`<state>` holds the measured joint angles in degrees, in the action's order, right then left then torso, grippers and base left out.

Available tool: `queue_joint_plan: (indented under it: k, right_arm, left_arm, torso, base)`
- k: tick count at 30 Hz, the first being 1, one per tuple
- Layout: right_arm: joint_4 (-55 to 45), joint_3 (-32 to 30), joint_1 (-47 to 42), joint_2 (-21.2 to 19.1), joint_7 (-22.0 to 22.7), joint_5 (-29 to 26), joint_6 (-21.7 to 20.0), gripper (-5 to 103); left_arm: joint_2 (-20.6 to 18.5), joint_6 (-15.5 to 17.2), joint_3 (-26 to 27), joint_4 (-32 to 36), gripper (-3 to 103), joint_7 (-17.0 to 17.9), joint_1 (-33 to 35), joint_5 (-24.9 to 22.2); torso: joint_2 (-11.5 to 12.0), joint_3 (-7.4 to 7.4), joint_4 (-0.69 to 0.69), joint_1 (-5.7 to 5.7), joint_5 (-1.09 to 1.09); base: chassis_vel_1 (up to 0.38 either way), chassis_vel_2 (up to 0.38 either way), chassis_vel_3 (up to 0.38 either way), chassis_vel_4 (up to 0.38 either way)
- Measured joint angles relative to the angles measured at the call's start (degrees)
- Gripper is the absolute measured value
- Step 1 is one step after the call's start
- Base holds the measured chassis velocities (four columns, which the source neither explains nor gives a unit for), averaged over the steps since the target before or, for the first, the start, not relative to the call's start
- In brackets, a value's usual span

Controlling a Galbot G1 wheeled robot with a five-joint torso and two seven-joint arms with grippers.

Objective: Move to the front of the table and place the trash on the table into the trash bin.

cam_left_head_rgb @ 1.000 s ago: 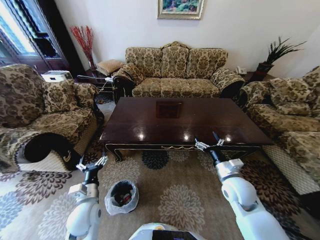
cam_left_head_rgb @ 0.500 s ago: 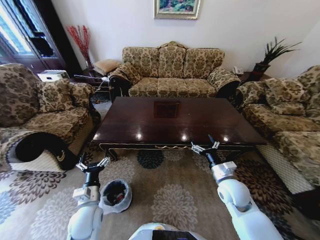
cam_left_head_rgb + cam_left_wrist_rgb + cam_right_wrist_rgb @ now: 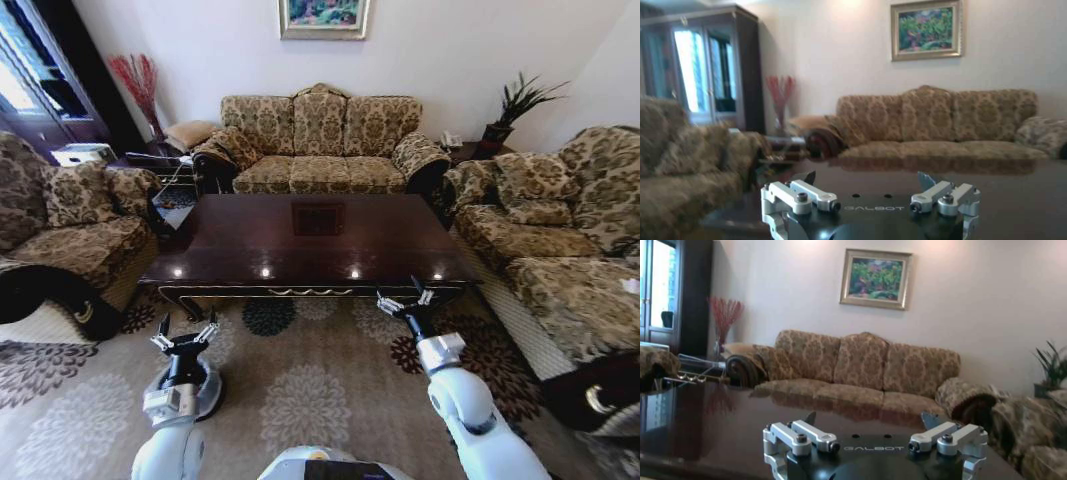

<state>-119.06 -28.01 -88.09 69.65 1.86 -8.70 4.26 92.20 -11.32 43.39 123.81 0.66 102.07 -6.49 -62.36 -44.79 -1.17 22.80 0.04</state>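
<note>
Change since 1 s ago: the whole head view has slid, so the camera has turned or driven; sofa and painting sit further left in frame, and the bin now lies under the left arm instead of right of it
Desk (image 3: 310, 240): centre of frame, long axis running left to right, glossy top showing reflections and no trash that I can make out
Trash bin (image 3: 212, 385): lower left of frame on the carpet, mostly hidden behind the left arm, white liner visible at its edge
Trash: none visible on the desk; bin contents hidden now
Left hand (image 3: 184, 338): lower left, over the carpet short of the desk's front edge, fingers spread apart, holding nothing
Right hand (image 3: 404, 300): lower centre-right, just before the desk's front edge, fingers apart, holding nothing
Key relation: bin is directly below and behind the left hand, so the left arm is much nearer it; the right hand is nearer the desk
Task judgement: desk looks cleared, task likely near its end
Writing: "GALBOT" on the left hand (image 3: 870, 208) and right hand (image 3: 870, 448) bodies in the wrist views
</note>
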Motion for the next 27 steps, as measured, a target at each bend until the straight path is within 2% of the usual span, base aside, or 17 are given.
queue_joint_plan:
  k: [3,5,7,10,12,13,14,17,23,27]
  right_arm:
    - [-2.2,-0.3,-7.7,2.2,-0.1,1.5,2.1,100]
    - [-3.9,-0.8,-10.6,3.6,0.1,1.5,2.7,100]
    - [-4.5,-1.2,-11.1,4.2,0.3,1.5,2.8,100]
    - [-5.9,-2.5,-11.2,5.5,0.8,0.9,2.7,100]
    - [-7.2,-3.8,-11.2,6.0,0.8,0.2,1.6,100]
    - [-8.8,-4.9,-11.3,6.3,0.4,-0.9,-0.6,100]
    - [-8.8,-4.9,-11.3,6.3,0.4,-0.9,-0.6,100]
    - [-14.5,-7.1,-11.7,6.6,0.3,-5.3,-6.7,100]
    - [-17.1,-9.6,-13.0,6.5,0.3,-5.8,-8.4,100]
    - [-17.2,-10.0,-13.2,6.4,0.4,-5.5,-8.5,100]
  left_arm:
    - [0.0,-0.8,-2.2,-0.4,100,-0.8,2.3,-2.1]
    - [0.0,-0.7,-3.2,-0.4,100,-0.8,2.5,-2.4]
    - [-0.1,-0.6,-3.4,-0.4,100,-0.9,2.5,-2.4]
    - [-0.1,-0.3,-3.8,0.2,100,-1.3,2.2,-2.2]
    - [-0.1,0.9,-3.9,1.3,100,-1.6,2.0,-1.9]
    - [-0.1,2.3,-3.8,2.4,100,-1.9,2.0,-1.9]
    - [-0.1,2.3,-3.8,2.4,100,-1.9,2.0,-1.9]
    - [-1.1,5.8,-3.3,6.1,100,-2.2,2.0,-3.3]
    - [-2.5,8.4,-2.6,7.9,100,-2.1,1.9,-5.7]
    - [-3.2,9.9,-2.4,8.2,100,-2.0,1.8,-5.8]
  torso:
    - [0.0,0.01,0.0,-0.02,0.0]
    - [0.0,0.01,0.01,-0.01,-0.16]
    - [0.0,0.01,0.0,-0.01,-0.16]
    - [0.0,0.01,-0.03,-0.01,-0.03]
    - [0.0,0.0,-0.02,0.0,-0.05]
    - [0.0,0.0,-0.02,0.0,-0.04]
    - [0.0,0.0,-0.02,0.0,-0.04]
    - [0.0,0.0,-0.01,0.0,-0.01]
    - [0.0,0.0,-0.01,0.0,-0.07]
    - [0.0,0.0,-0.01,0.0,-0.04]
  base:
    - [-0.038,-0.036,0.025,0.016]
    - [0.027,0.007,-0.009,-0.015]
    - [0.054,0.043,-0.032,-0.029]
    - [0.069,0.083,-0.033,-0.033]
    - [0.035,0.017,-0.004,-0.019]
    - [0.0,0.0,0.0,0.0]
    - [0.0,0.0,0.0,0.0]
    - [-0.018,-0.008,-0.001,0.004]
    - [0.0,0.0,0.0,0.0]
    - [0.0,0.0,0.0,0.0]
